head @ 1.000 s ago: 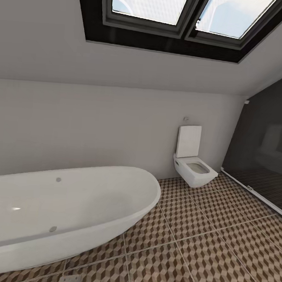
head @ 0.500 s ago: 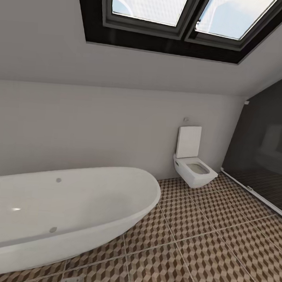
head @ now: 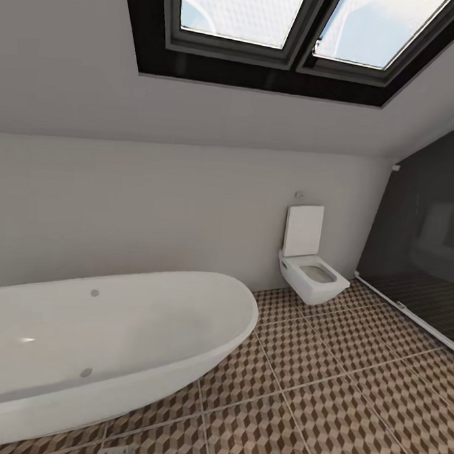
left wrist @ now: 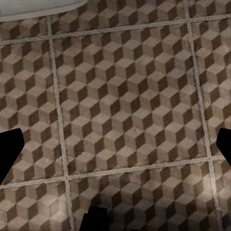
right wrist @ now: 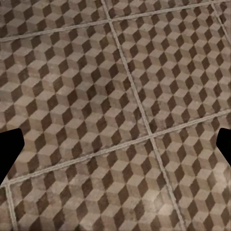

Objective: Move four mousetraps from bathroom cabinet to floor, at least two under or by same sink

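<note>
Two grippers hang over the bathroom floor [left wrist: 130, 96], each with its dark fingertips spread to opposite edges of its wrist view and nothing between them. The left gripper [left wrist: 118, 147] looks down on cube-patterned tiles crossed by pale grout lines, with a strip of white rim at one corner; the right gripper [right wrist: 118, 144] sees the same brown, beige and white tiling. In the head view, two grey parts of the arms peek up at 6 o'clock, a white oval bathtub [head: 104, 340] fills the 8 o'clock side, and a wall-hung toilet [head: 309, 260] stands against the far wall at about 3 o'clock. A dark glass shower screen [head: 423, 234] closes the 3 o'clock edge, and a skylight [head: 281, 28] sits at 12 o'clock.
</note>
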You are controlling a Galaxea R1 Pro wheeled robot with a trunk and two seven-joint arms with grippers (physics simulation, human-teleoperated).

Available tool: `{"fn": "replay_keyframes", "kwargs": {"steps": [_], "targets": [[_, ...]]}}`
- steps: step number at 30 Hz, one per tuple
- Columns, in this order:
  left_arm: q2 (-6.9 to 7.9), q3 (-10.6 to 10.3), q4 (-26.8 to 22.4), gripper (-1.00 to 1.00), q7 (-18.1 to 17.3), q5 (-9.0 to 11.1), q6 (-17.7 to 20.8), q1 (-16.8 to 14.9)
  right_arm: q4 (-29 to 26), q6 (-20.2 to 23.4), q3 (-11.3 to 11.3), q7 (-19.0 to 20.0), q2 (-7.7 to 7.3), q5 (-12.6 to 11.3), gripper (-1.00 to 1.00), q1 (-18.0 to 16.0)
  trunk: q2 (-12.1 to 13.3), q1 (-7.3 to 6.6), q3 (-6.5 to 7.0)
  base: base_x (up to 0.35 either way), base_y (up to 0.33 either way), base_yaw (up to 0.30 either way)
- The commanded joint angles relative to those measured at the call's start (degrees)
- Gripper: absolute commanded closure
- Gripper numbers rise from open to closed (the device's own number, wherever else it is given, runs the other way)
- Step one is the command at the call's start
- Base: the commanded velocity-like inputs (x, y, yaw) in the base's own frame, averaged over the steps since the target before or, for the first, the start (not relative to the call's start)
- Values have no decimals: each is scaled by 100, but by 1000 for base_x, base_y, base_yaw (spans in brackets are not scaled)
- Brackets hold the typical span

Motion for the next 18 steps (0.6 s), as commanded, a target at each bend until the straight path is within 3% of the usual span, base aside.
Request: {"fn": "replay_keyframes", "kwargs": {"steps": [1, 13, 18], "targets": [[0, 0, -1, -100, 0, 0, 1, 0, 0, 0, 1, 0, 0, 0, -100, 0, 42, -23, 19, 0, 0, 0], [9, 0, -1, -100, 0, 0, -2, 0, 0, -1, 9, 0, -2, 0, -100, 0, 523, -286, 234, 0, 0, -6], [9, 0, -4, -100, 0, 0, 0, 0, 2, -1, 5, 0, 0, 0, -100, 0, 724, -396, 324, 0, 0, -155]]}}
